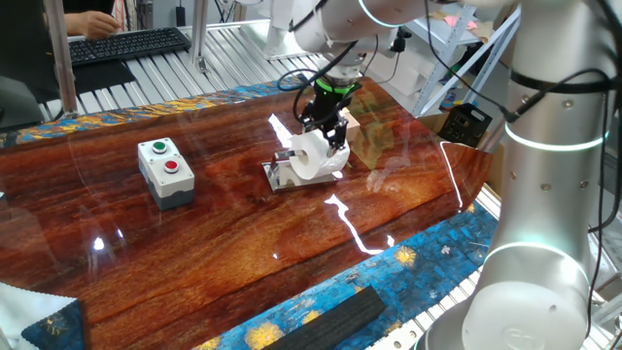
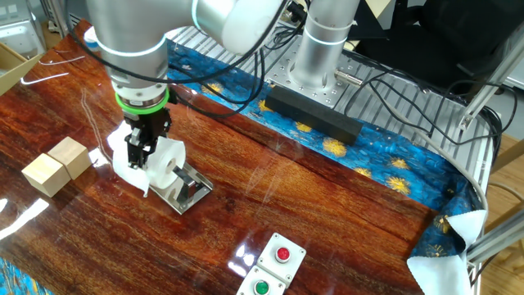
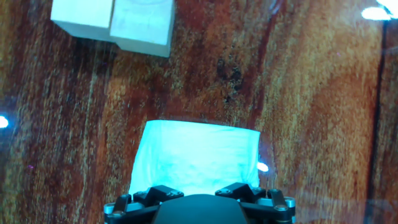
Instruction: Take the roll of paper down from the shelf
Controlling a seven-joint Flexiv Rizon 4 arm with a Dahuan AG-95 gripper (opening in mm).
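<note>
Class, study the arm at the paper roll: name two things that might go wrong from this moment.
1. The gripper sits at the back of the roll of paper, whose loose sheet hangs down; it may pinch only that sheet.
2. The shelf stands loose on the table; lifting might drag it toward the wooden blocks.

In hand view my gripper (image 3: pixel 196 202) was cut off by the bottom edge; the fingertips still showed. Couldn't tell there if the jaws were touching the roll of paper (image 3: pixel 196 155). The roll's core couldn't be seen from that angle. The wooden blocks (image 3: pixel 115 22) were clipped by the top edge. The shelf wasn't visible in that view, hidden under the roll. In one fixed view my fingers (image 1: pixel 332 124) covered the roll's (image 1: pixel 313 156) back; shelf's bar and the base plate (image 1: pixel 282 177) showed. In the other fixed view my fingers at the roll (image 2: pixel 164 164) showed clearly.
</note>
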